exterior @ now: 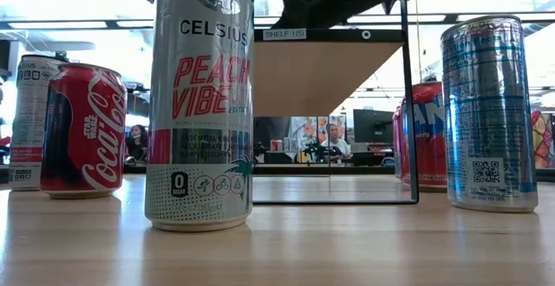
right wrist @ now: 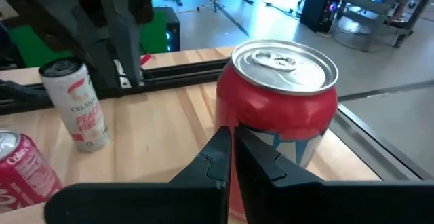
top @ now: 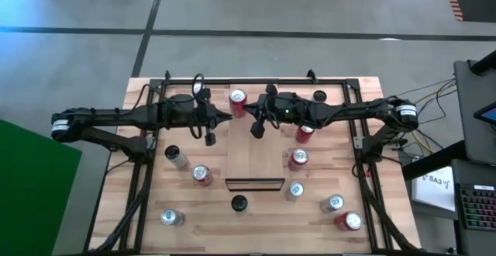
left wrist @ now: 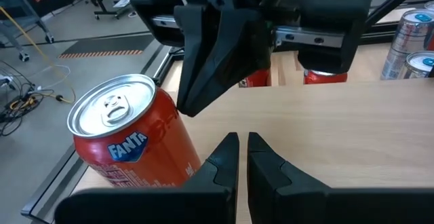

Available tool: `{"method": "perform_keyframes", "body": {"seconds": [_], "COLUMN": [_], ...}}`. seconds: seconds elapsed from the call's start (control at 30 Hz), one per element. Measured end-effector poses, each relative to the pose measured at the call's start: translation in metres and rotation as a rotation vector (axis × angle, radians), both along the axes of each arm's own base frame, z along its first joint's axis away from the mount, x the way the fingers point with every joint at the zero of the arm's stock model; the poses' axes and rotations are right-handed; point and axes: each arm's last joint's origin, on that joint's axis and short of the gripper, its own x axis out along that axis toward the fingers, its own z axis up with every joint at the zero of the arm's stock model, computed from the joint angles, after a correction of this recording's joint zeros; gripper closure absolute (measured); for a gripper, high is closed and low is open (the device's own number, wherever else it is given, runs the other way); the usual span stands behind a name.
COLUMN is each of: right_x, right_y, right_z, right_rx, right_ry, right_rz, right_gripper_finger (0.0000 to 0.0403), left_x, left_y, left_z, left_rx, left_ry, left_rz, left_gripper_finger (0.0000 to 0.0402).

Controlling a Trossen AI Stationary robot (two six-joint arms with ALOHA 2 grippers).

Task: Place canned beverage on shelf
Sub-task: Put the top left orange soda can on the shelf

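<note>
A red Fanta can (left wrist: 132,139) stands upright on its base at the far left corner of the light wood shelf (top: 254,151); it also shows in the high view (top: 237,98) and the right wrist view (right wrist: 285,102). My left gripper (left wrist: 243,149) is shut and empty, hovering over the shelf just to the can's near side (top: 230,117). My right gripper (right wrist: 232,142) is shut, and its fingertips point at the can's side from the table's right (top: 249,110). The two grippers face each other closely. My right gripper has its shut fingertips (right wrist: 224,149) right in front of the side of the Fanta can (right wrist: 271,139), coming level from the table's right. I cannot tell whether they touch it. The can stands upright on the shelf.
Several cans stand on the tabletop around the shelf: a Celsius can (exterior: 199,104) and a Coca-Cola can (exterior: 82,130) to the left, red cans (top: 298,157) and silver-blue cans (top: 333,202) to the right, and a light grey Celsius can (top: 239,203) with a black top near the shelf's dark end.
</note>
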Motion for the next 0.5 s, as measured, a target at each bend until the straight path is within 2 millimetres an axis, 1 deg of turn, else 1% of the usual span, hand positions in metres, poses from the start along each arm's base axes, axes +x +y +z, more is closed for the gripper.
{"method": "perform_keyframes", "body": {"seconds": [0.13,0.23,0.33,0.5], "right_x": [-0.001,-0.002,-0.003,-0.004], "right_y": [-0.004,-0.007,-0.011,-0.011], "right_z": [-0.001,0.000,0.000,0.000], "right_rx": [-0.012,-0.019,-0.020,-0.022], "right_ry": [0.007,0.006,0.004,0.009], "right_rz": [-0.052,-0.083,-0.099,-0.100], "right_gripper_finger": [0.0392,0.0392,0.0392,0.0392], "left_x": [0.001,0.003,0.007,0.014], "left_y": [0.000,0.002,0.003,0.004], "left_z": [-0.001,-0.003,-0.008,-0.017], "left_rx": [0.000,0.012,0.014,-0.005], "left_ry": [0.005,0.012,0.033,0.068], "left_rz": [0.003,0.039,0.072,0.081], "left_gripper_finger": [0.0402,0.0402,0.0402,0.0402]}}
